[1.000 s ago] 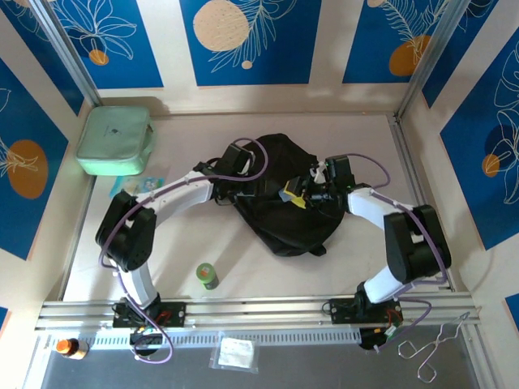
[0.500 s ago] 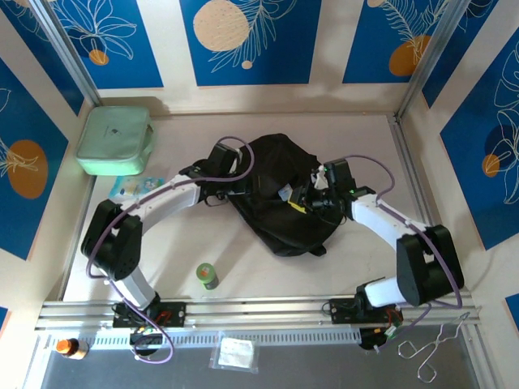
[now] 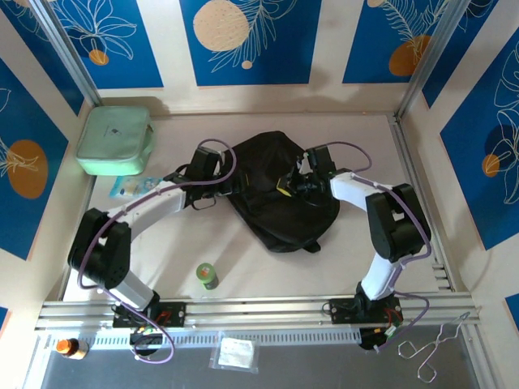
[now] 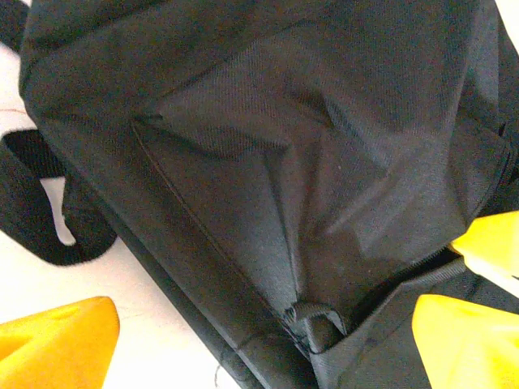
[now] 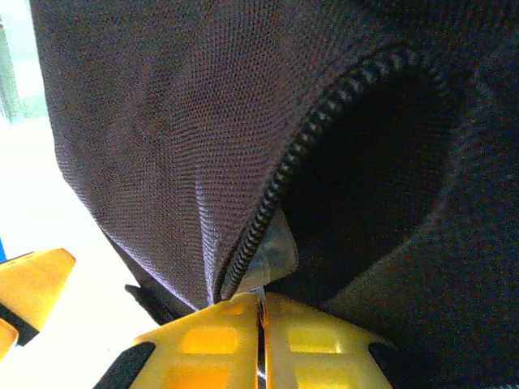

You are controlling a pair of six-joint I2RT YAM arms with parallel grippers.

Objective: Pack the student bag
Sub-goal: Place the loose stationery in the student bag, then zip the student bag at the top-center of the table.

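Observation:
The student bag [image 3: 276, 198], a black fabric backpack, lies in the middle of the table. My right gripper [image 3: 289, 185] sits on its upper middle. In the right wrist view the yellow jaws of the right gripper [image 5: 259, 312] are pressed together on the silver zipper pull [image 5: 277, 243], at the end of a zipper [image 5: 324, 113] that gapes onto a dark opening. My left gripper [image 3: 225, 188] hovers over the bag's left edge. From the left wrist it [image 4: 259, 348] stands wide open above the black fabric [image 4: 308, 162] and holds nothing.
A mint green zip case [image 3: 115, 139] lies at the back left with a small packet [image 3: 134, 186] beside it. A little green container [image 3: 208, 275] stands near the front rail. A bag strap [image 4: 40, 219] trails onto the table at the bag's left.
The right gripper has shut on the zipper pull and moved a little to the left. The left gripper has opened wide and drawn back left to the bag's edge.

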